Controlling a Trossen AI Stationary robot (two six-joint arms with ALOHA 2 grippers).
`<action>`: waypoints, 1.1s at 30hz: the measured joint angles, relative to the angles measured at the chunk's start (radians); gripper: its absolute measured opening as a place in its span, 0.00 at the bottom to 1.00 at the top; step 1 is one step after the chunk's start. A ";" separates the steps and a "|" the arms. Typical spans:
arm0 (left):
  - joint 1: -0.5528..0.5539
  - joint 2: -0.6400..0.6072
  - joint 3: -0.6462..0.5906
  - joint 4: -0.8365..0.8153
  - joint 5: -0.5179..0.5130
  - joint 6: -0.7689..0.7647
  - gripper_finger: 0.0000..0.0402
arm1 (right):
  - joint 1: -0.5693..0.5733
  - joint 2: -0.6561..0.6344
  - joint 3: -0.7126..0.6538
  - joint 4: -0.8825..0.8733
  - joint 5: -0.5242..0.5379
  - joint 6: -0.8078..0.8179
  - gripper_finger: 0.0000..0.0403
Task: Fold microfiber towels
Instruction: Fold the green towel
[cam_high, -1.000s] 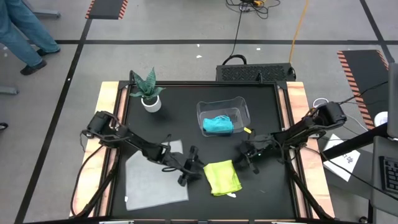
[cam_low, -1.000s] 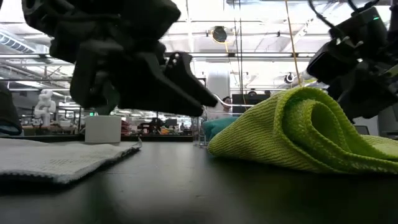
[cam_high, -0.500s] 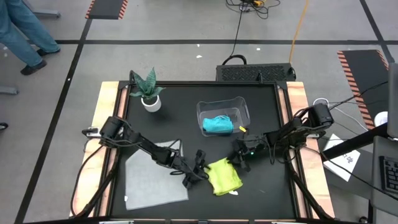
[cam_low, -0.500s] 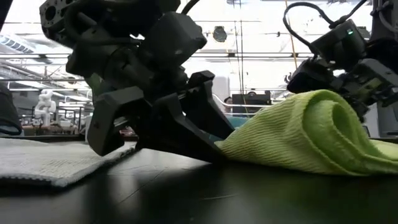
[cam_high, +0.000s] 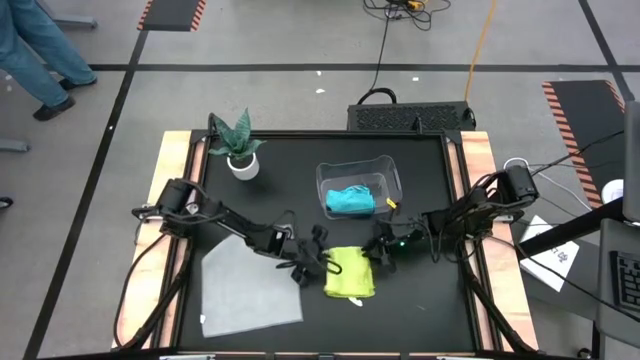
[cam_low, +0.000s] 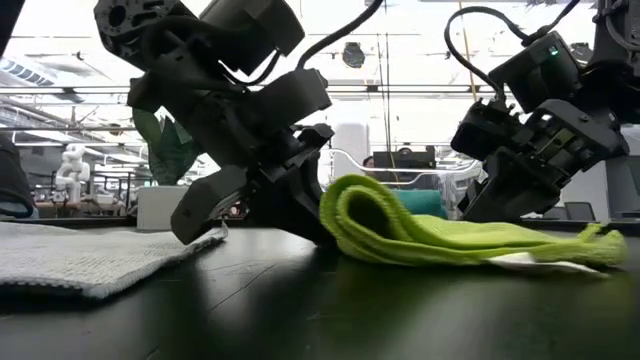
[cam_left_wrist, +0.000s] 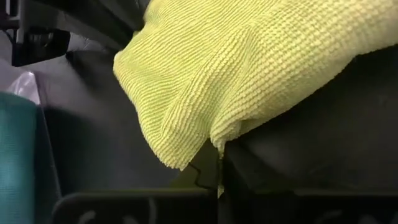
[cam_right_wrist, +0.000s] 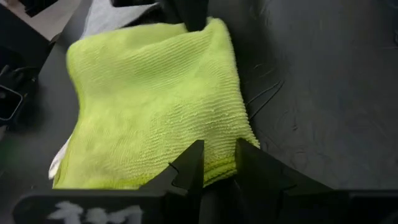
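The yellow-green towel (cam_high: 349, 273) lies folded on the black table, with a rolled fold (cam_low: 352, 203) at its left end in the low view. My left gripper (cam_high: 322, 265) is shut on its left edge and my right gripper (cam_high: 372, 255) is shut on its far right edge. The light grey towel (cam_high: 245, 290) lies flat at the near left. The teal towel (cam_high: 350, 201) sits in a clear bin (cam_high: 388, 172). My left gripper pinches the yellow-green towel's left edge (cam_left_wrist: 211, 134) between its two fingers, near a corner. It comes slanting down from the table's left. That edge stands a little off the table as a rolled fold; the towel's other parts lie on the table. My right gripper pinches the towel's edge (cam_right_wrist: 217, 158) between its two fingers (cam_right_wrist: 186, 165), several layers thick. The fingers come slanting down from the table's right. The towel spreads flat on the table beyond them.
A potted plant (cam_high: 238, 150) stands at the far left of the table. The clear bin stands just beyond the yellow-green towel. Wooden rails (cam_high: 172, 200) border the black tabletop left and right. A person's legs (cam_high: 30, 60) show on the floor far left.
My left gripper has gone down and toward the table's right to the yellow-green towel and shut on its left edge. My right gripper has sunk and shifted left with its edge. The towel's high hump has flattened, and the towel lies lower and slightly farther left.
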 joint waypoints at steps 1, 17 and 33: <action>0.006 -0.001 -0.001 -0.002 0.011 0.014 0.03 | 0.006 0.000 0.000 0.008 0.002 -0.004 0.21; 0.015 -0.045 -0.004 -0.071 0.018 0.079 0.03 | 0.179 -0.152 0.065 0.079 0.031 -0.169 0.21; 0.011 -0.085 0.000 -0.095 -0.052 0.163 0.07 | 0.237 0.270 0.269 0.015 0.189 0.035 0.21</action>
